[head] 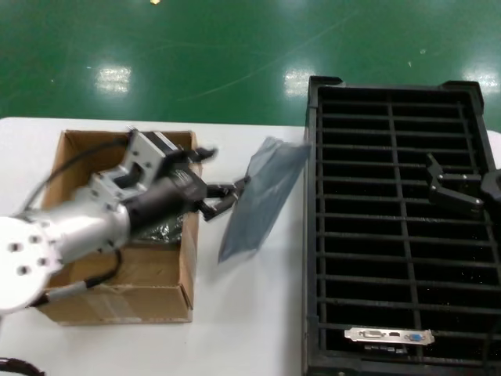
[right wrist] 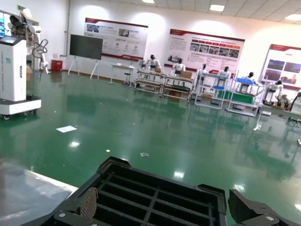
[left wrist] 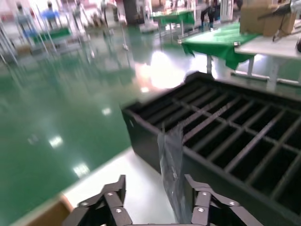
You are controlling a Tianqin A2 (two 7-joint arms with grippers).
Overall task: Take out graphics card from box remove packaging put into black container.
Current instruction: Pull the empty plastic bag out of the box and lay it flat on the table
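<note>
The grey-silver packaging (head: pixel 262 196) hangs tilted over the white table between the box (head: pixel 117 278) and the black container (head: pixel 391 235). My left gripper (head: pixel 223 200) reaches out from above the box with its jaws partly open. In the left wrist view the packaging (left wrist: pixel 171 160) rests against one finger (left wrist: pixel 200 202) and is not pinched. The graphics card (head: pixel 389 337) stands in a near slot of the container, its silver bracket up with a blue and a white port. My right gripper (head: pixel 442 184) is open and empty above the container's right column.
The white table (head: pixel 250 313) runs between box and container. Something shiny and dark (head: pixel 160 231) lies inside the box under my left arm. The container also shows in the left wrist view (left wrist: pixel 211 122) and right wrist view (right wrist: pixel 155 197). Green floor lies beyond the table.
</note>
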